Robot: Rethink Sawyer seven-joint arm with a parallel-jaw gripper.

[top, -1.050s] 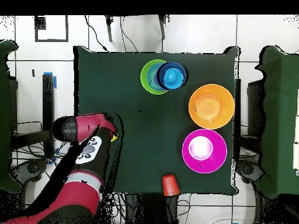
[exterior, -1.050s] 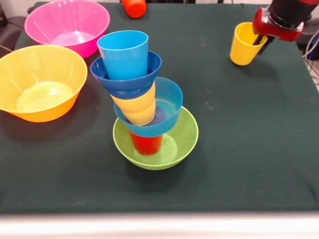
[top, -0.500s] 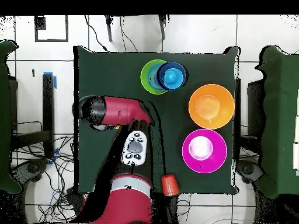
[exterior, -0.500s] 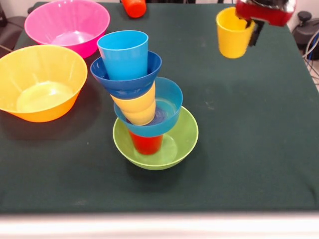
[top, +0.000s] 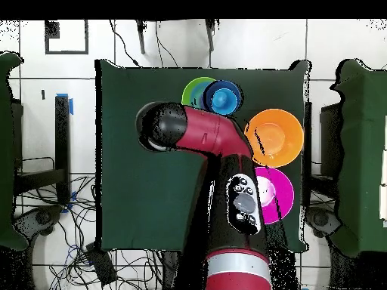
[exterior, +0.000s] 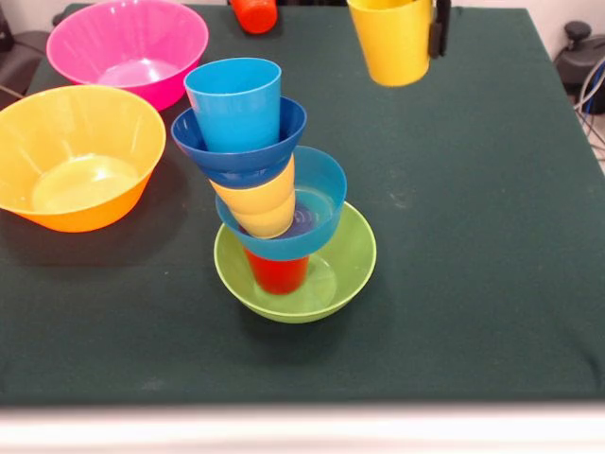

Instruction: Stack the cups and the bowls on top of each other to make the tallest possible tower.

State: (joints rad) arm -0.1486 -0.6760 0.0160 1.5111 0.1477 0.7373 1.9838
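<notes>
- Holding a yellow cup (exterior: 392, 41) in the air above the counter (exterior: 473, 236), my end effector (exterior: 437, 26) has a black finger against its side.
- The tower (exterior: 274, 199) stands apart: green bowl (exterior: 345, 274), red cup (exterior: 279, 274), light blue bowl (exterior: 326, 194), another yellow cup (exterior: 265, 208), dark blue bowl (exterior: 284, 132), light blue cup (exterior: 236, 99).
- The pink bowl (exterior: 128, 47) and yellow-orange bowl (exterior: 76, 156) sit beside it.

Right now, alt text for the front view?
A leaning tower of glossy plastic bowls and cups rises from a green bowl. A yellow cup hangs above the table; pink and yellow-orange bowls sit beside.
</notes>
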